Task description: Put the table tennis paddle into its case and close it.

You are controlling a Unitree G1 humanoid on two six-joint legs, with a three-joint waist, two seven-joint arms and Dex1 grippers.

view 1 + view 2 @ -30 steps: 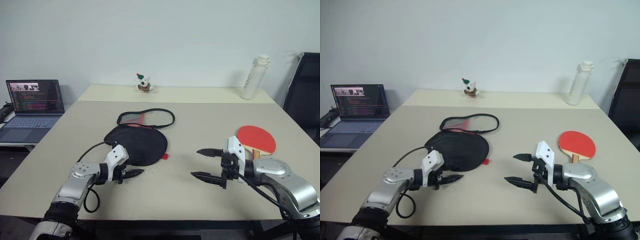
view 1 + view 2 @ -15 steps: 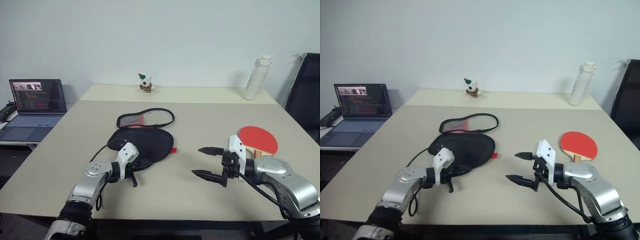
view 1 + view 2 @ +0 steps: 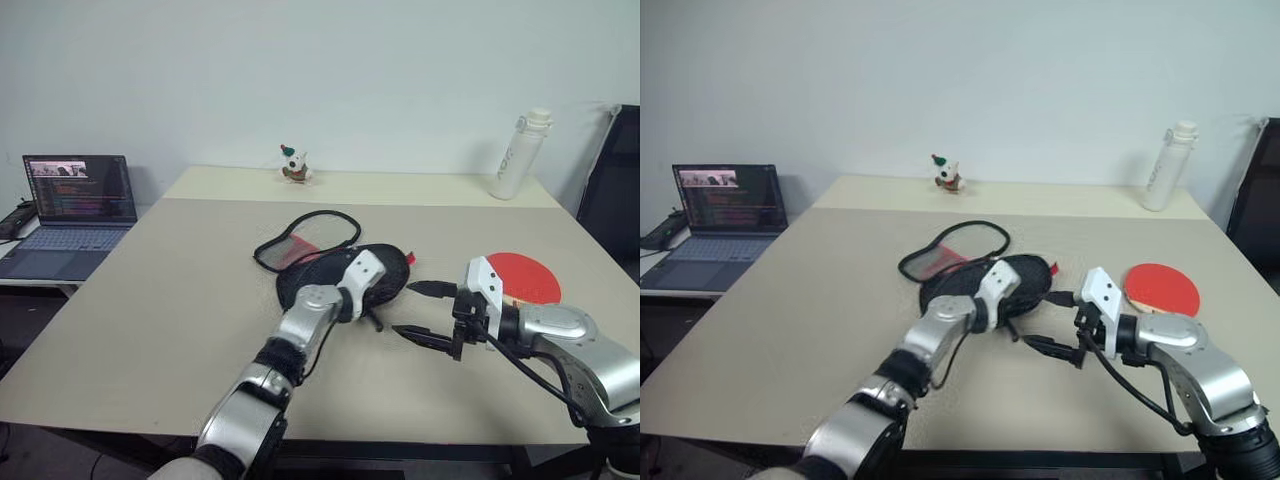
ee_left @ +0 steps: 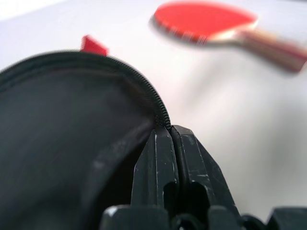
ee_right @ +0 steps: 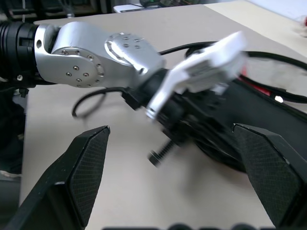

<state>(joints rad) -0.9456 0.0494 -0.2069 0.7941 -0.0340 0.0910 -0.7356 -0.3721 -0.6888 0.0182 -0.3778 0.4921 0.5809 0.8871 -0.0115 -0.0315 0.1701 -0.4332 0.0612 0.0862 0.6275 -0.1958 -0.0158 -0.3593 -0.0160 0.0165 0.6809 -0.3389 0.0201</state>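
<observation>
So it's a big beige table (image 3: 150, 300) in a plain room with a pale wall behind it, and a second, lighter tabletop butted up at the far end. On that far part there's a little toy figure (image 3: 292, 165) in the middle and a white bottle (image 3: 521, 154) standing upright off to the right. A laptop (image 3: 62, 210) with its screen lit sits open on a lower side table to the left, and a dark chair (image 3: 615, 190) pokes in at the right edge. The case (image 3: 335, 268) lies flat around the middle of the table, black side up, its flap open toward the far side with a red tab at its right edge. The left gripper (image 4: 169, 139) has its fingers pressed together, pinching the zipper edge of the case. The right gripper (image 3: 423, 311) hangs just to the right of the case with its fingers spread wide and nothing between them. The table tennis paddle (image 3: 527, 277) lies red face up on the table to the right, well apart from the case, partly hidden behind the right arm.
</observation>
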